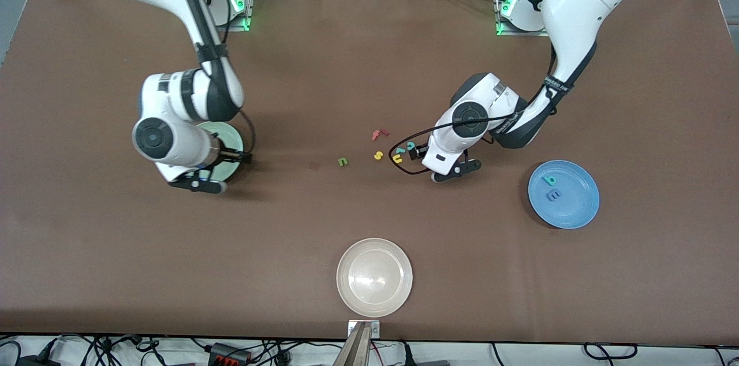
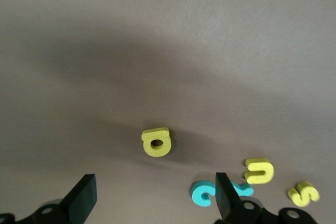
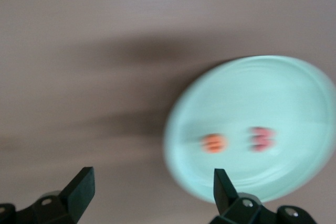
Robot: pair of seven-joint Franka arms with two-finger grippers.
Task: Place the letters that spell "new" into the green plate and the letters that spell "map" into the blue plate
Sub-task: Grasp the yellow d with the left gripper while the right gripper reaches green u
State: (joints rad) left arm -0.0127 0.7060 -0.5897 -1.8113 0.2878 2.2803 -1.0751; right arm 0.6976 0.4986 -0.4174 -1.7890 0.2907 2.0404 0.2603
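My right gripper hangs open and empty over the edge of the green plate. An orange "e" and a red "w" lie in that plate. In the front view the right hand covers most of the green plate. The green "n" lies on the table mid-way between the arms. My left gripper is open, low over the table, close to the yellow "a". The blue plate holds the teal "p" and the dark blue "m".
Beside the "a" lie a teal "c", a yellow "u" and a yellow "s". A red "f" sits a little farther from the front camera. A cream-white plate stands near the table's front edge.
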